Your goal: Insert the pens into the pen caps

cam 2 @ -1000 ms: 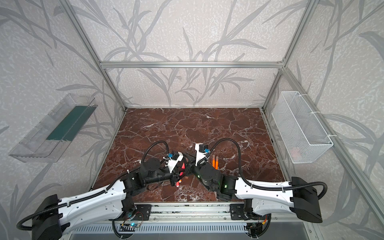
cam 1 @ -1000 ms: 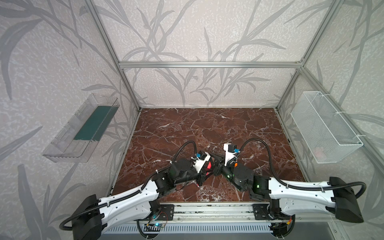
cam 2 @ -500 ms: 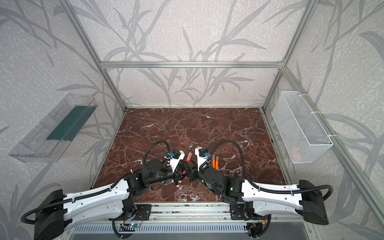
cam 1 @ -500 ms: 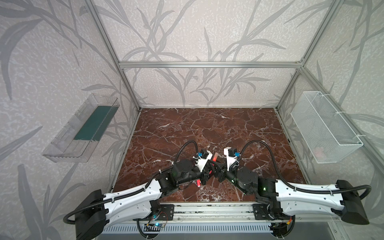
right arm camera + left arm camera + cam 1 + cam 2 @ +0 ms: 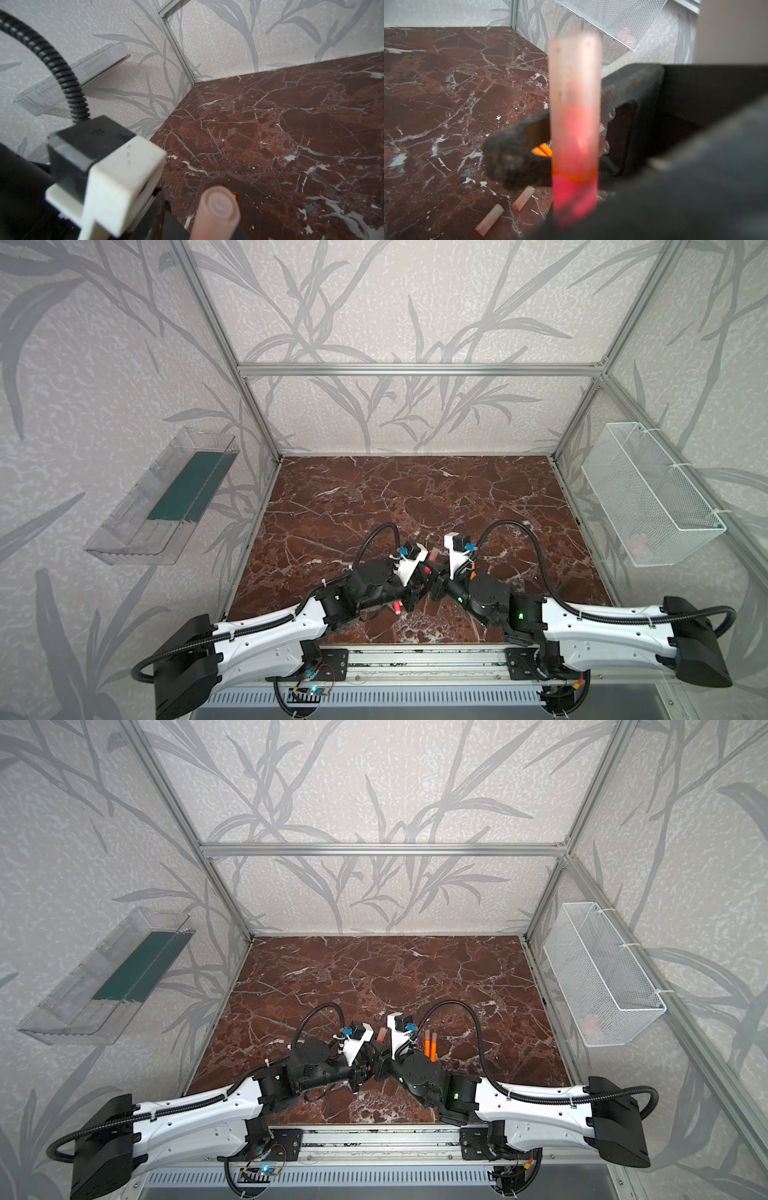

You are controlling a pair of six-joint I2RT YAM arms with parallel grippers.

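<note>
A pink-red pen (image 5: 574, 195) is held in my shut left gripper (image 5: 575, 218), low over the front middle of the floor. A pale translucent pen cap (image 5: 574, 83) sits over its tip. My right gripper (image 5: 436, 572) meets it from the other side. Its black fingers (image 5: 517, 149) lie against both sides of that cap. The right wrist view shows the cap (image 5: 216, 209) end-on. In a top view the cap (image 5: 381, 1034) pokes up between the two wrists. Two orange pens (image 5: 430, 1046) lie beside the right wrist. Two loose pen caps (image 5: 490, 219) (image 5: 523, 198) lie on the floor.
A white wire basket (image 5: 648, 497) hangs on the right wall with something pink in it. A clear plastic tray (image 5: 166, 497) hangs on the left wall. The marble floor (image 5: 415, 497) stretches away behind the grippers. The left wrist camera block (image 5: 116, 182) sits close to the right gripper.
Both arms have shifted slightly while the grippers stay together at the front middle. The capped end of the pen now shows more plainly between the two wrists.
</note>
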